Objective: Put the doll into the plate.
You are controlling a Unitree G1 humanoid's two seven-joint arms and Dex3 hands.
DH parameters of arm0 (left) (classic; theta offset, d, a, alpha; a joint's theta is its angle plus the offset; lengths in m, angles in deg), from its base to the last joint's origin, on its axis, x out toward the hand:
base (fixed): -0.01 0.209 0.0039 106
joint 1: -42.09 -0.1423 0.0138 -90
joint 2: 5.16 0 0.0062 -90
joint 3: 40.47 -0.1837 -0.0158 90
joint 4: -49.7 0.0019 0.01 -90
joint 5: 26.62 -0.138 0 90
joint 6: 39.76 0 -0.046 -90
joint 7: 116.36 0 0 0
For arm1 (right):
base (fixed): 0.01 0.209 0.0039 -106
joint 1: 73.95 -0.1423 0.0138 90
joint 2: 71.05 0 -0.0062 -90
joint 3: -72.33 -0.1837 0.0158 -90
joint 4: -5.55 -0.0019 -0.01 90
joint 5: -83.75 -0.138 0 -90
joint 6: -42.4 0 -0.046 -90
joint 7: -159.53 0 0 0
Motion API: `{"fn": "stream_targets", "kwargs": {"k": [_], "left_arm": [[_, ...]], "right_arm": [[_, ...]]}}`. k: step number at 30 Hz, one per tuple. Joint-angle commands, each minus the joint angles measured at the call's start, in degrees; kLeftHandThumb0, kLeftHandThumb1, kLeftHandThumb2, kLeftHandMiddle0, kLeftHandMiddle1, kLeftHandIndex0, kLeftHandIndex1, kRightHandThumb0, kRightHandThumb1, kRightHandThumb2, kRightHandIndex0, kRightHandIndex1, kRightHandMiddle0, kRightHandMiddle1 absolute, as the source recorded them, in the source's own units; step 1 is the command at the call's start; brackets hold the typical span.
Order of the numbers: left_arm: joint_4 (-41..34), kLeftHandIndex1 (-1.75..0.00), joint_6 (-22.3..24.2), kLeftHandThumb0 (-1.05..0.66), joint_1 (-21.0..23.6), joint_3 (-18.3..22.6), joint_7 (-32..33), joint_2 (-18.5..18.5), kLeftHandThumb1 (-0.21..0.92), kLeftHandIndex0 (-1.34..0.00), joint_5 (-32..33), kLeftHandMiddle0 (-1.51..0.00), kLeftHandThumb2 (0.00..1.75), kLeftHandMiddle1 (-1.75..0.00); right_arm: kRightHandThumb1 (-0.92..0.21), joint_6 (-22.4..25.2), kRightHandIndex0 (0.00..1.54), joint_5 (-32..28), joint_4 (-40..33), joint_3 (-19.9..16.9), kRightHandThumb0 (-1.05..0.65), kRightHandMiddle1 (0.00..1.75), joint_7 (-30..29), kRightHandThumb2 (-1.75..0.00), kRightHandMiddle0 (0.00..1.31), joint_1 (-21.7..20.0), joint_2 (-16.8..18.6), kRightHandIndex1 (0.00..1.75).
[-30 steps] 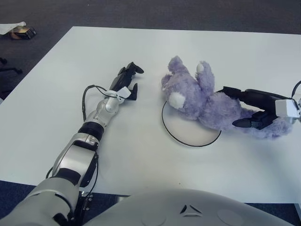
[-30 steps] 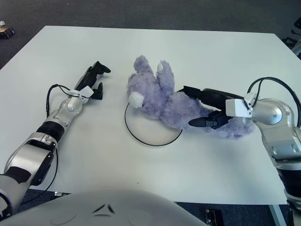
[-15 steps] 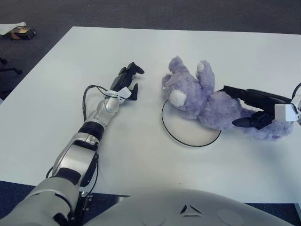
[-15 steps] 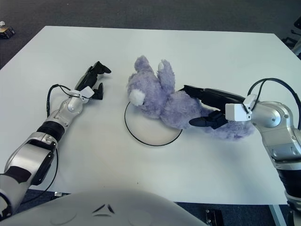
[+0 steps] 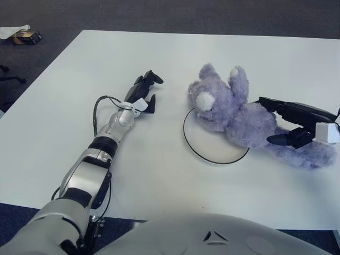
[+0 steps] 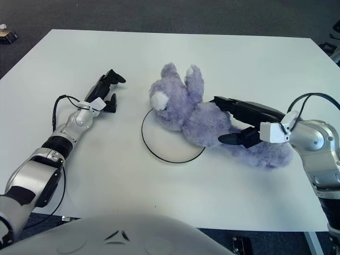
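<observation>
Nearest the robot, the plate (image 6: 172, 149) lies flat on the white tabletop (image 6: 159, 186), a pale disc with a dark rim, and most of its near half is bare. Over its far edge lies the purple doll (image 6: 204, 119), a plush bear stretched on its side: head and ears hang over the plate's far rim, while the body and legs trail off to the right onto the tabletop.

The right hand (image 6: 249, 125) is at the doll's middle, its dark fingers (image 6: 234, 139) spread to either side of the body, one above and one below. They touch the fur, but I cannot tell whether they squeeze it or only bracket it.

Farther to the left, the left hand (image 6: 108, 87) shows well apart from the plate, fingers loosely curled around nothing, and takes no part.

As I judge it, the task is only partly done: the doll reaches the plate but is not in it. What remains is to bring the body and legs leftward until the doll sits within the rim, then let go.
</observation>
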Motion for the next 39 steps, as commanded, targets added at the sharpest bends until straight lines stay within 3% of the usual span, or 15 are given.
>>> {"fn": "stream_targets", "kwargs": {"k": [1, 14, 16, 20, 26, 28, 29, 32, 34, 35, 37, 39], "left_arm": [[2.9, -1.58, 0.7, 0.26, -2.0, -1.2, -0.5, 0.2, 0.31, 0.0, -1.7, 0.0, 1.64, -1.28], [5.2, -1.54, -0.5, 0.24, -1.1, -2.3, 1.0, 0.6, 0.26, 0.0, -2.8, 0.0, 1.61, -1.29], [5.5, -1.53, -0.6, 0.24, -1.0, -2.4, 0.9, 0.7, 0.26, 0.0, -2.7, 0.0, 1.61, -1.29], [5.8, -1.54, -0.9, 0.25, -0.8, -2.4, 0.5, 0.6, 0.27, 0.0, -2.4, 0.0, 1.62, -1.27], [6.0, -1.55, -1.2, 0.26, -0.7, -2.3, -0.2, 0.4, 0.29, 0.0, -1.9, 0.0, 1.63, -1.26], [6.0, -1.57, -1.2, 0.26, -0.8, -2.3, 0.0, 0.3, 0.3, 0.0, -1.9, 0.0, 1.63, -1.26], [6.0, -1.57, -1.2, 0.26, -0.8, -2.2, 0.0, 0.3, 0.3, 0.0, -1.9, 0.0, 1.63, -1.26], [6.0, -1.58, -1.1, 0.26, -0.8, -2.2, 0.1, 0.2, 0.31, 0.0, -1.8, 0.0, 1.63, -1.27], [6.0, -1.58, -1.2, 0.27, -0.8, -2.3, 0.3, 0.2, 0.32, 0.0, -1.9, 0.0, 1.64, -1.27], [5.9, -1.58, -1.2, 0.27, -0.9, -2.3, 0.5, 0.2, 0.32, 0.0, -2.1, 0.0, 1.64, -1.27], [5.9, -1.59, -1.1, 0.27, -0.9, -2.4, 0.8, 0.2, 0.32, 0.0, -2.3, 0.0, 1.64, -1.27], [5.8, -1.59, -1.0, 0.27, -0.9, -2.5, 0.9, 0.2, 0.32, 0.0, -2.3, 0.0, 1.64, -1.26]], "right_arm": [[-0.92, 1.2, 0.02, 0.8, -1.0, -0.3, -0.99, 0.81, 0.5, -0.63, 0.0, 1.6, 0.3, 0.31], [-0.92, 4.5, 0.03, 2.0, -2.9, -0.9, -0.96, 0.8, -1.0, -0.58, 0.0, 2.3, 0.5, 0.34], [-0.92, 5.6, 0.04, 2.6, -3.6, -1.2, -0.95, 0.83, -2.0, -0.56, 0.0, 2.4, 1.1, 0.43], [-0.92, 5.4, 0.03, 3.9, -3.4, -0.5, -0.9, 1.04, -4.9, -0.55, 0.0, 2.0, 3.3, 0.85], [-0.92, 4.4, 0.02, 4.5, -3.2, -1.3, -0.87, 1.26, -7.3, -0.52, 0.0, 2.4, 5.5, 1.18], [-0.9, 4.8, 0.01, 5.0, -3.3, -1.4, -0.82, 1.36, -8.4, -0.49, 0.01, 2.4, 6.4, 1.46], [-0.89, 5.2, 0.01, 5.3, -3.4, -1.3, -0.81, 1.38, -9.0, -0.49, 0.01, 2.3, 6.8, 1.51], [-0.81, 6.4, 0.01, 6.1, -4.2, -1.0, -0.74, 1.51, -9.9, -0.57, 0.04, 1.9, 7.7, 1.67], [-0.72, 8.1, 0.04, 6.5, -5.4, -0.8, -0.53, 1.61, -10.7, -0.71, 0.26, 1.4, 8.8, 1.71], [-0.69, 8.5, 0.06, 7.0, -6.0, -0.8, -0.51, 1.63, -11.8, -0.76, 0.29, 1.3, 9.8, 1.72], [-0.55, 8.6, 0.21, 8.0, -6.7, -0.9, -0.21, 1.63, -13.7, -0.97, 0.44, 1.4, 11.2, 1.74], [-0.47, 7.5, 0.29, 9.7, -6.8, -1.0, -0.11, 1.66, -16.0, -1.1, 0.49, 1.5, 12.6, 1.74]]}}
